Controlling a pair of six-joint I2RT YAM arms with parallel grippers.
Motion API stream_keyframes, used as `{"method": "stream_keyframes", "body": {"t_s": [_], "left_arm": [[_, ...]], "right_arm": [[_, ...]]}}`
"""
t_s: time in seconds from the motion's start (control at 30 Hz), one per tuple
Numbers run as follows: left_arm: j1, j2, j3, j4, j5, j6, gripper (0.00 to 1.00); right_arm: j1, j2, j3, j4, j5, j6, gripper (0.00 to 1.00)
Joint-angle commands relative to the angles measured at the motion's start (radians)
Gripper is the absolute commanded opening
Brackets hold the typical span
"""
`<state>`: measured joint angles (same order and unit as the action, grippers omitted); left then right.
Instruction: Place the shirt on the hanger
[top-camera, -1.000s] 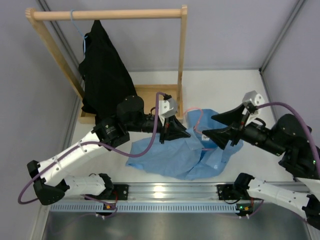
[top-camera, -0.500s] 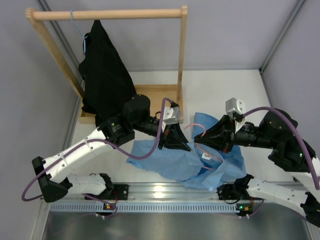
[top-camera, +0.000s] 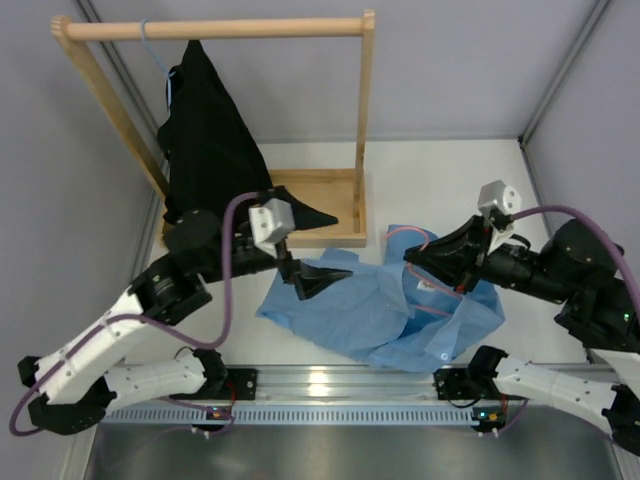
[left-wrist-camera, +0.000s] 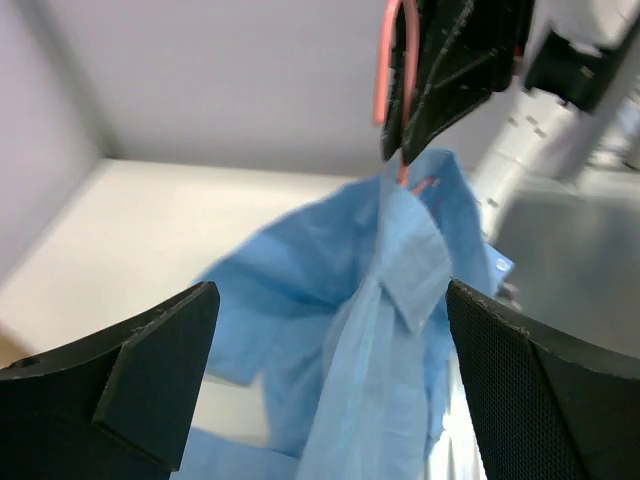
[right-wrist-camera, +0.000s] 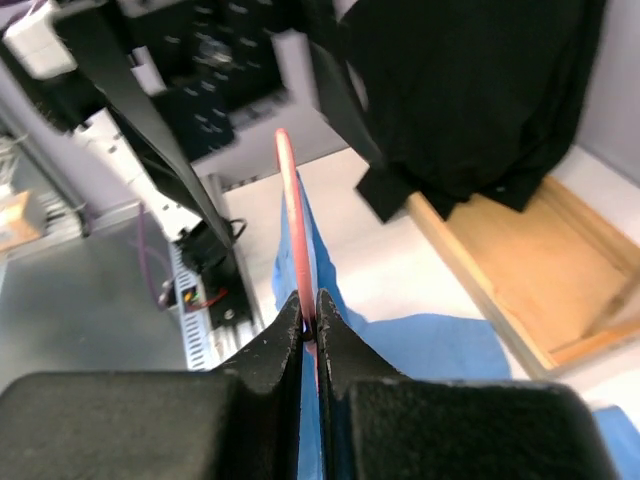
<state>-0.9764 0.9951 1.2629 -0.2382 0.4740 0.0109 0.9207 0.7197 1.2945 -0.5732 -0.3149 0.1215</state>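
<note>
Top view: the light blue shirt (top-camera: 375, 315) is hanging crumpled from the pink hanger over the table (top-camera: 450, 180), between the two arms. The left gripper (top-camera: 325, 248) hangs just over the shirt's left edge with its jaws spread wide and nothing in them. The right gripper (top-camera: 415, 258) is pinched tight on the pink hanger (top-camera: 400, 232), and the wire runs over the collar end of the shirt. Behind them, a black garment (top-camera: 205, 140) hangs on a blue hanger (top-camera: 150, 50) from the wooden rack (top-camera: 215, 28).

Left wrist cam: both fingers (left-wrist-camera: 150, 370) are far apart. The shirt (left-wrist-camera: 370, 330) is bunched up ahead, and the right gripper (left-wrist-camera: 405, 135) holds the hanger (left-wrist-camera: 385, 70) above its collar.

Right wrist cam: the gripper (right-wrist-camera: 309, 325) is clamped right on the pink wire (right-wrist-camera: 290, 190), and there's blue shirt (right-wrist-camera: 400, 350) underneath. The black garment (right-wrist-camera: 470, 90) and the rack's wooden base (right-wrist-camera: 520, 260) are off to the right.
</note>
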Motion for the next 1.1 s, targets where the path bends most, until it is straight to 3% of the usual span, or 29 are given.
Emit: {"method": "stream_keyframes", "body": {"t_s": [0.0,0.07,0.1,0.17,0.3,0.43,0.5,0.53,0.57,0.67,0.77,0.9,1.07], "left_arm": [[-0.001,-0.186,-0.054,0.043,-0.355,0.054,0.98],[-0.001,-0.254,-0.107,0.043,-0.47,0.031,0.98],[0.001,-0.318,-0.14,0.043,-0.608,0.009,0.98],[-0.001,-0.372,-0.253,0.043,-0.672,-0.062,0.98],[0.001,-0.437,-0.411,0.054,-0.638,-0.14,0.94],[-0.001,-0.414,-0.516,0.178,-0.563,-0.155,0.92],[0.001,-0.37,-0.534,0.229,-0.549,-0.154,0.85],[-0.001,-0.353,-0.533,0.228,-0.549,-0.154,0.8],[-0.001,-0.333,-0.522,0.259,-0.555,-0.154,0.52],[-0.001,-0.262,-0.499,0.263,-0.607,-0.163,0.0],[0.001,-0.233,-0.496,0.264,-0.794,-0.23,0.0],[0.001,-0.231,-0.536,0.243,-1.198,-0.389,0.0],[0.002,-0.21,-0.574,0.183,-1.292,-0.514,0.0]], "right_arm": [[0.007,-0.025,0.135,-0.036,0.198,-0.025,0.0],[0.007,-0.02,0.19,-0.086,0.24,-0.039,0.0],[0.007,-0.02,0.21,-0.097,0.272,-0.04,0.0],[0.007,-0.011,0.267,-0.123,0.289,-0.059,0.0],[0.007,0.047,0.393,-0.194,0.312,-0.089,0.0],[0.007,0.104,0.482,-0.241,0.343,-0.109,0.0],[0.006,0.124,0.511,-0.252,0.339,-0.111,0.0],[0.006,0.126,0.512,-0.252,0.339,-0.112,0.0],[0.006,0.129,0.514,-0.251,0.339,-0.111,0.0],[0.006,0.13,0.506,-0.251,0.355,-0.112,0.0],[0.007,0.129,0.491,-0.248,0.414,-0.114,0.0],[0.006,0.112,0.463,-0.231,0.606,-0.103,0.0],[0.006,0.089,0.431,-0.203,0.631,-0.111,0.0]]}}
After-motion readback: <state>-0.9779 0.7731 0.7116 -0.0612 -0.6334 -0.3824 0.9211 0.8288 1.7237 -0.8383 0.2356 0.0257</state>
